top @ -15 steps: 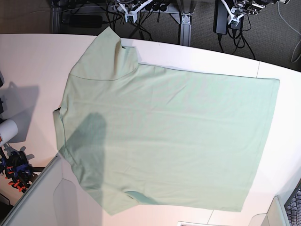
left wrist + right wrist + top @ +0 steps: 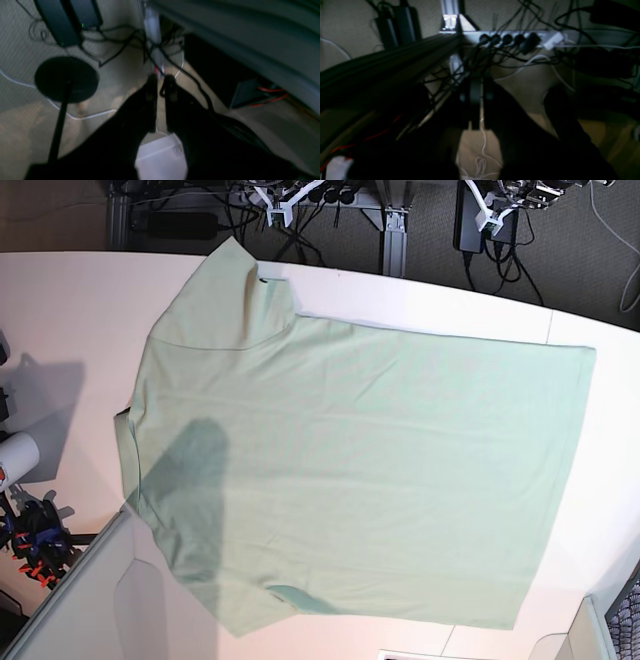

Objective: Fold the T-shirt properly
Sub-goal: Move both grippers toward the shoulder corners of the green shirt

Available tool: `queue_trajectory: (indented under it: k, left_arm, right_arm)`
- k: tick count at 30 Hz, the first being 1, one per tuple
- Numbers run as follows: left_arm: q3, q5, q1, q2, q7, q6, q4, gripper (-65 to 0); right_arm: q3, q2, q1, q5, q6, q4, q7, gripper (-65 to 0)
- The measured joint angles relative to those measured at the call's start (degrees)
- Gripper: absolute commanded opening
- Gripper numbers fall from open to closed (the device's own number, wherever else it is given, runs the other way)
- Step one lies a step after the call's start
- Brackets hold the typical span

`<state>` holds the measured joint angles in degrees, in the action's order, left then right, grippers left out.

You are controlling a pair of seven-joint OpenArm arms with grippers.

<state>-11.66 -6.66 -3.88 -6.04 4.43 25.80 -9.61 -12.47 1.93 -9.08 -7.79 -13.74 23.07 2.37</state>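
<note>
The left claw (image 2: pixel 161 80) is open just a narrow slit and the right claw (image 2: pixel 480 77) looks nearly closed, both with nothing between the fingertips. In the base view both hang beyond the far edge of the white bench (image 2: pixel 440 305), at the top of the frame, apart from the pale mint-green cloth T-shirt (image 2: pixel 360 470), which lies spread across the middle.

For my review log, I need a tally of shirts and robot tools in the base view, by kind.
T-shirts: 1, the mint-green T-shirt
Tools: 2, the left tool and the right tool
Total: 3
</note>
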Motion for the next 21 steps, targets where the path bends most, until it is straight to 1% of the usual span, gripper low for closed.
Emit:
queue_trajectory:
  k: [2,5,7,9,11,13,15,17,18,19,21]
  left_arm:
    - [0.0,0.0,-2.1,-1.1,-1.0,0.4,-1.6,-59.8]
    - [0.4,-0.3,-6.1,-3.8,-1.1,4.0,-7.0,-59.8]
    - [1.8,-1.8,-8.8,-5.4,-1.0,5.8,-12.0,-59.8]
    - [4.3,-3.6,-11.5,-6.8,-1.3,7.4,-17.5,-59.8]
    - [7.3,-5.4,-14.6,-7.6,-1.7,9.0,-23.0,-59.8]
    - [9.9,-5.8,-18.1,-8.5,-1.2,10.0,-28.3,-59.8]
    - [12.2,-5.7,-21.8,-9.3,-0.7,10.7,-33.4,-59.8]
    - [14.0,-5.6,-24.9,-10.0,0.2,12.7,-38.5,-59.7]
    - [14.8,-5.5,-26.1,-10.3,0.2,13.0,-41.1,-59.5]
    - [15.6,-5.9,-27.2,-10.6,0.1,13.2,-43.8,-59.5]
    - [17.0,-8.9,-29.6,-11.8,-0.4,13.7,-49.2,-59.3]
  right_arm:
    - [0.0,0.5,-1.5,0.0,-1.7,1.1,0.0,-63.5]
    - [0.0,1.6,-4.8,0.0,-3.3,4.3,-0.1,-63.5]
    - [0.0,2.8,-7.9,0.9,-5.1,7.2,-0.3,-63.5]
    - [0.0,4.7,-11.2,4.9,-7.2,10.7,-0.3,-63.5]
    - [0.0,6.8,-14.7,8.3,-7.7,14.7,-0.6,-63.5]
    - [0.0,8.6,-18.6,12.4,-7.9,19.3,-1.3,-63.5]
    - [-0.1,10.2,-22.7,16.5,-7.8,24.4,-3.4,-63.5]
    - [0.0,11.6,-26.8,20.3,-7.9,30.3,-6.1,-63.5]
    - [0.0,12.1,-28.8,21.5,-7.9,33.4,-7.4,-63.5]
    - [0.0,12.7,-30.9,22.4,-7.9,36.8,-8.3,-63.5]
    - [-0.3,13.8,-35.1,23.9,-8.1,44.0,-10.3,-63.5]
